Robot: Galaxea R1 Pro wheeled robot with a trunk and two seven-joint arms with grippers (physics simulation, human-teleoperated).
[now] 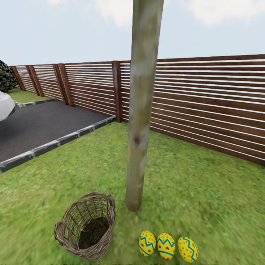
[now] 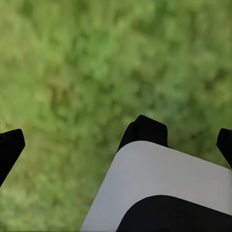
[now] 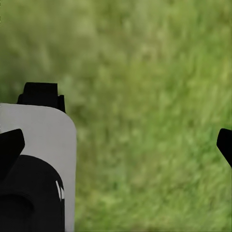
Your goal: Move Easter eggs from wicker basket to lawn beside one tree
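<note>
Head view: three eggs [image 1: 166,246] sit in a row on the lawn [image 1: 206,191] by the tree [image 1: 141,110], the basket [image 1: 86,226] upright beside them. Both wrist views: left end effector [image 2: 116,145] and right end effector [image 3: 116,145] spread wide over grass, holding nothing.

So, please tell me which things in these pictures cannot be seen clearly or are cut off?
- Tree: the crown is cut off by the top edge of the head view.
- Basket: its bottom is dark, and the near wall hides part of the inside.
- White shape on the driveway: cut off by the left edge, so I cannot identify it.
- Left pincer and right pincer: only the dark fingertips show, over blurred grass.
</note>
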